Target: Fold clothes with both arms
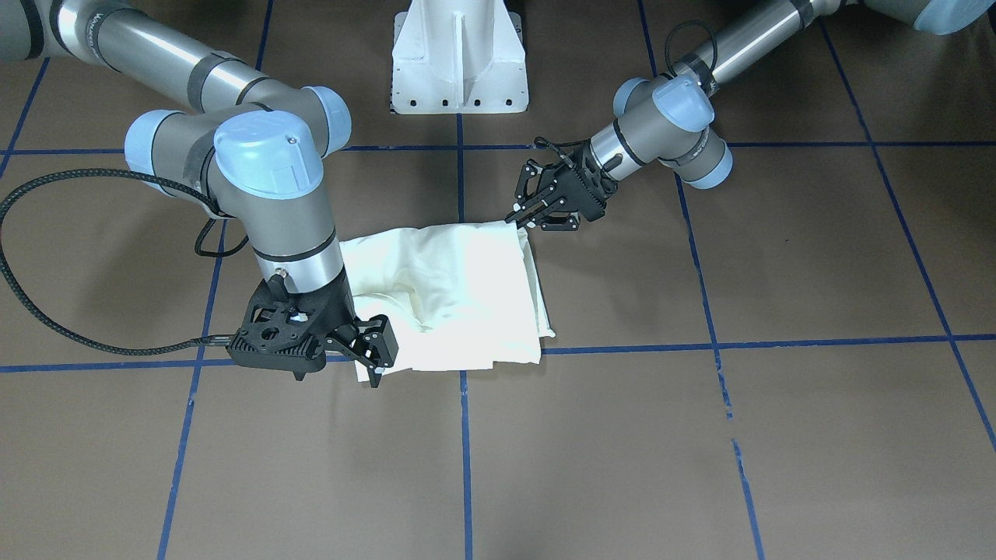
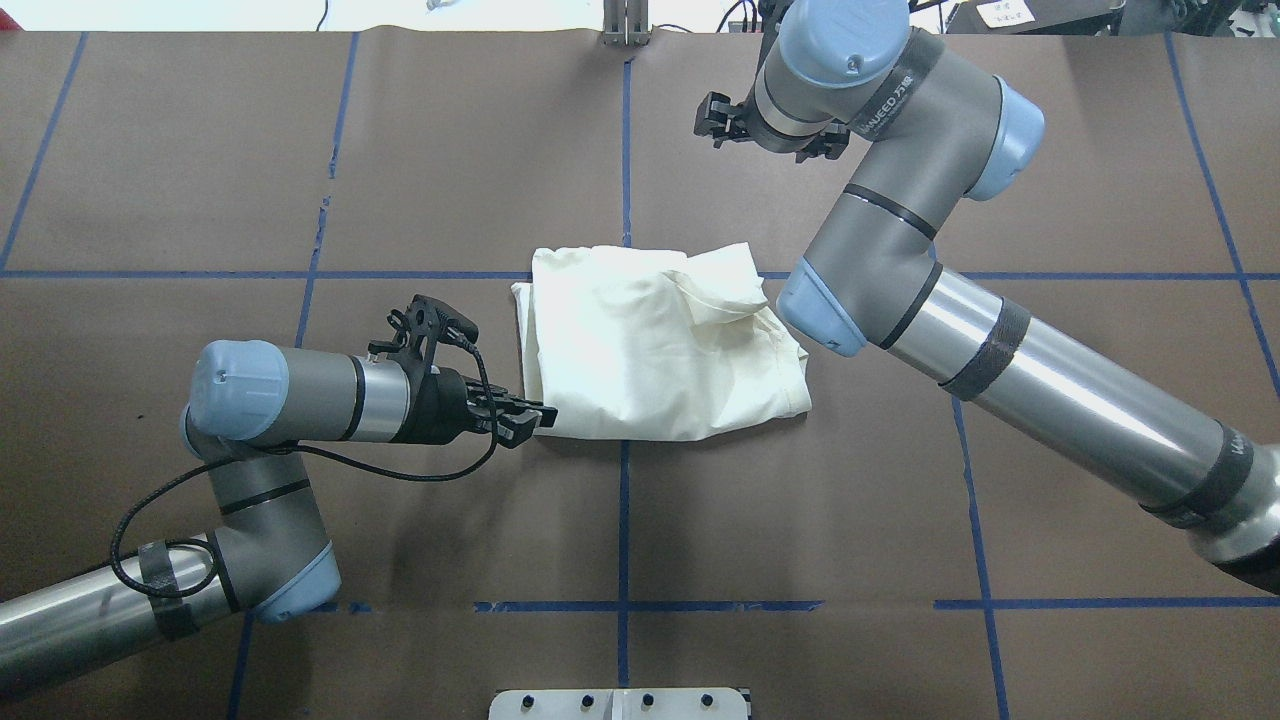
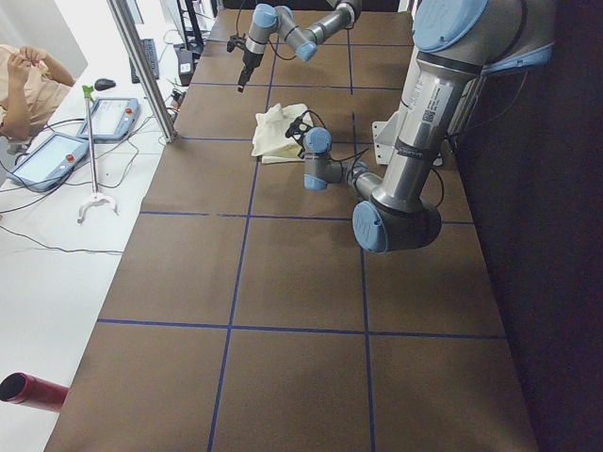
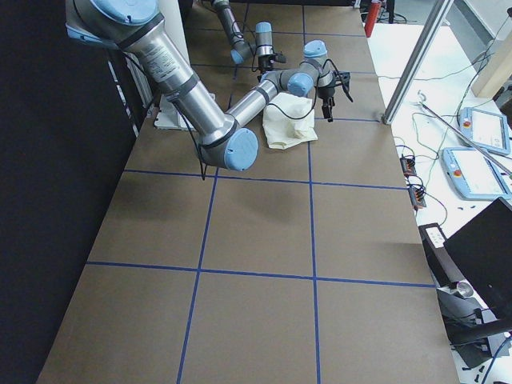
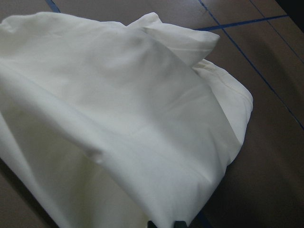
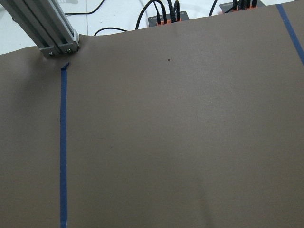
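Note:
The clothes [image 1: 451,288] lie folded in a cream-white bundle at the table's middle, plain side up [image 2: 650,350]; no print shows. My left gripper [image 1: 520,220] lies low at the bundle's near-left corner [image 2: 540,415]. In the left wrist view its dark fingertips [image 5: 153,224] sit close together at the bottom edge with cloth [image 5: 118,118] between them, so it looks shut on the corner. My right gripper [image 1: 377,362] hangs raised above the table beyond the far edge of the clothes. It holds nothing, and its wrist view shows bare brown table [image 6: 180,133] with blue tape, a metal post and cables.
The white pedestal base [image 1: 459,58] stands at the robot's side of the table. An aluminium post [image 6: 47,33] and cables mark the far edge. Blue tape lines [image 2: 625,500] grid the brown top. Tablets are beside the table.

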